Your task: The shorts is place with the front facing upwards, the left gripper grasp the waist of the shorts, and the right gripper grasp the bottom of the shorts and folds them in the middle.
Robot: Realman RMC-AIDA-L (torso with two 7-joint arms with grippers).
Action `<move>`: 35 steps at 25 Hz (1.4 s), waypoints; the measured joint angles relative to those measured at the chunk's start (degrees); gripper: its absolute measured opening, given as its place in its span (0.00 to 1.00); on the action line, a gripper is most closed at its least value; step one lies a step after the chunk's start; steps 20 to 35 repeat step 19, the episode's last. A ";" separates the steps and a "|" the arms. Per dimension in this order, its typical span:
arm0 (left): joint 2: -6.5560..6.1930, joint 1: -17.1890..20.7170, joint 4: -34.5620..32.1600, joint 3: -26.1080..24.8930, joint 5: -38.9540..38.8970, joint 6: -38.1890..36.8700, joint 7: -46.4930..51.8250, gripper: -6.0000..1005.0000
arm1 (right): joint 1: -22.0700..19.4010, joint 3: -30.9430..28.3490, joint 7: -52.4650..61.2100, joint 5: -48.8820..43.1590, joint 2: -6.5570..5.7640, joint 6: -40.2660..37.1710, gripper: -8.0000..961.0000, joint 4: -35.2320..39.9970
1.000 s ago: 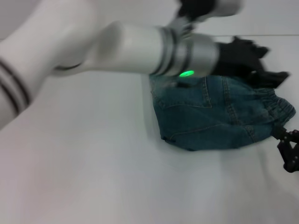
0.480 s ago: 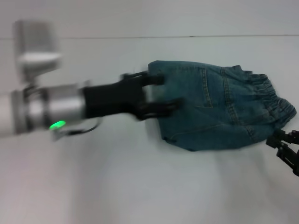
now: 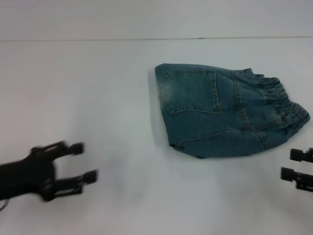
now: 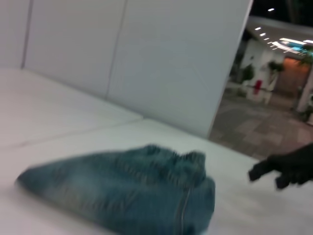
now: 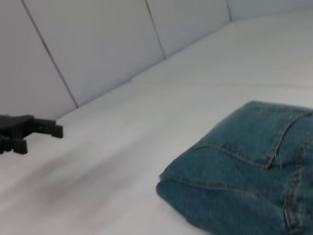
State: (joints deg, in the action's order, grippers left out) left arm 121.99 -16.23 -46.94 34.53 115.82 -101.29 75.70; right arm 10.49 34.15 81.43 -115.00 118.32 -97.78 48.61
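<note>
The shorts (image 3: 230, 115) lie folded on the white table (image 3: 98, 98), long axis running left to right in the head view, the waist of the shorts (image 3: 286, 105) pointing toward the robot's right and the folded edge toward its left. The left gripper (image 3: 83, 164) hovers well to the left of the shorts, fingers spread apart, holding nothing. The right gripper (image 3: 292, 164) sits just below the waist end, fingers parted, also holding nothing.
</note>
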 joint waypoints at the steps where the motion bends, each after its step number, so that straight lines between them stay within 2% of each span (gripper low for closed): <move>1: -0.28 0.25 -0.10 -2.27 2.14 -1.45 -0.22 0.84 | 0.05 -0.84 1.14 -0.99 -0.07 -1.48 0.53 1.10; 6: -1.64 0.78 -0.35 -12.73 11.47 -7.23 -1.38 0.84 | 0.10 -6.77 3.81 -4.28 -0.23 -8.13 0.76 5.92; 8: -1.89 0.99 -0.68 -14.70 13.99 -8.01 -1.42 0.84 | 0.11 -9.25 3.82 -5.28 -0.37 -9.92 0.86 7.11; 13: -2.13 1.11 -0.92 -16.47 16.04 -10.75 -1.88 0.84 | 0.17 -11.24 3.33 -6.47 -0.74 -11.31 0.98 8.66; 19: -2.27 0.19 -0.92 -16.13 18.54 -12.76 -1.93 0.84 | 0.99 -11.30 2.40 -8.75 -0.92 -11.86 0.98 8.69; 35: -2.27 0.19 -0.92 -16.13 18.54 -12.76 -1.93 0.84 | 0.99 -11.30 2.40 -8.75 -0.92 -11.86 0.98 8.69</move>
